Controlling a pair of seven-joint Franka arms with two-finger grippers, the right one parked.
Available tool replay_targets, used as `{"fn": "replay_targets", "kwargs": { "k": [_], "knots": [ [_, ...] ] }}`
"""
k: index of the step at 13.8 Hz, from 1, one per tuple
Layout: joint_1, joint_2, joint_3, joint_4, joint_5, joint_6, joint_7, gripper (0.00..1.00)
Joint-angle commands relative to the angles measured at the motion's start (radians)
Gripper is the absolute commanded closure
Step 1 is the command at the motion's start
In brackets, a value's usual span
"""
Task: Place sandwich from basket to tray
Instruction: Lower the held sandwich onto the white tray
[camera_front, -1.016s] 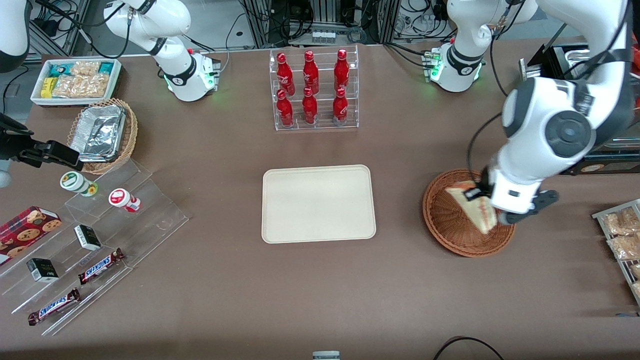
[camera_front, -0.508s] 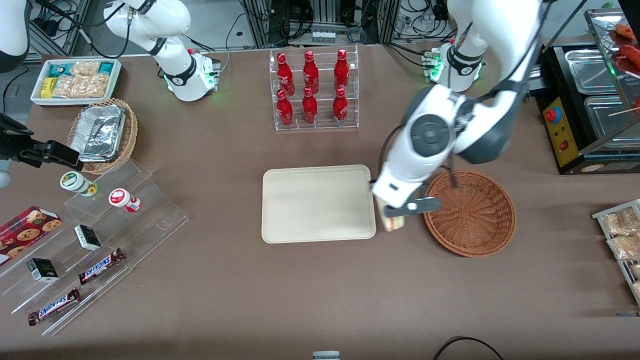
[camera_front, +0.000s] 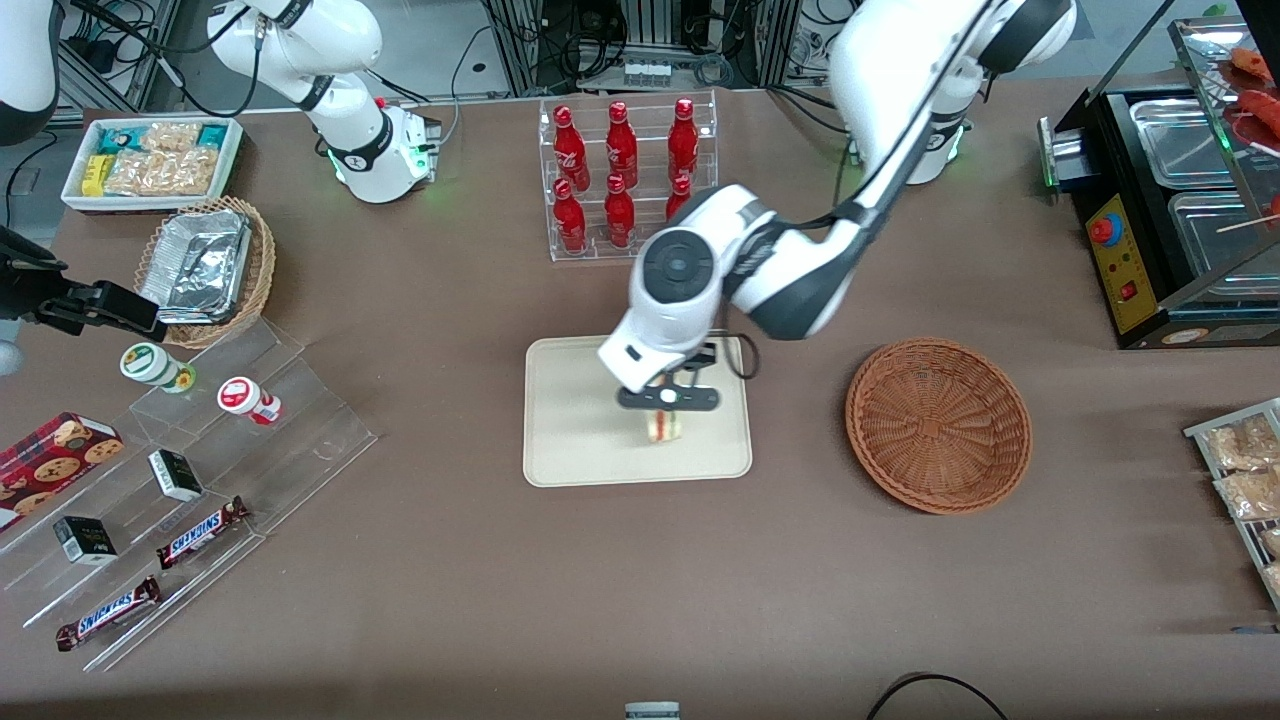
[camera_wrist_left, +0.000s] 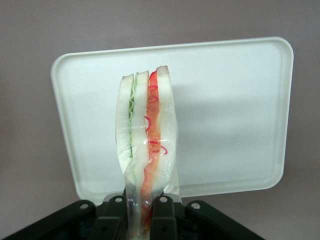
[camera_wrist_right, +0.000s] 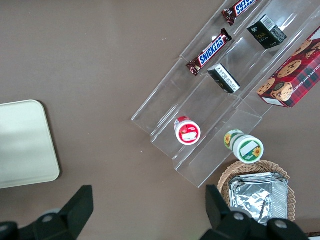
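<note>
The sandwich hangs pinched by one corner in the gripper, cut edge upward, so it can be lowered flat onto the tray. It sits over the tray's middle, toward five o'clock. The wicker basket stands at three o'clock on the bench.

You can't see the sandwich's upper end, pinched inside the gripper; the arm covers part of the tray.
</note>
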Motion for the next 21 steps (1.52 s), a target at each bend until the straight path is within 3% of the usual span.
{"fn": "replay_targets", "kwargs": {
  "k": [1, 6, 11, 12, 13, 14, 21],
  "knots": [
    [-0.051, 0.082, 0.012, 0.048, 0.037, 0.018, -0.015, 1.0],
    [-0.087, 0.166, 0.017, 0.051, 0.107, 0.113, -0.148, 1.0],
    [-0.088, 0.186, 0.015, 0.051, 0.109, 0.137, -0.156, 1.0],
    [-0.088, 0.188, 0.015, 0.051, 0.109, 0.137, -0.156, 0.89],
    [-0.088, 0.188, 0.015, 0.051, 0.107, 0.137, -0.154, 0.39],
    [-0.087, 0.188, 0.015, 0.051, 0.107, 0.137, -0.15, 0.04],
    [-0.068, 0.093, 0.018, 0.051, 0.103, 0.089, -0.157, 0.01]
  ]
}}
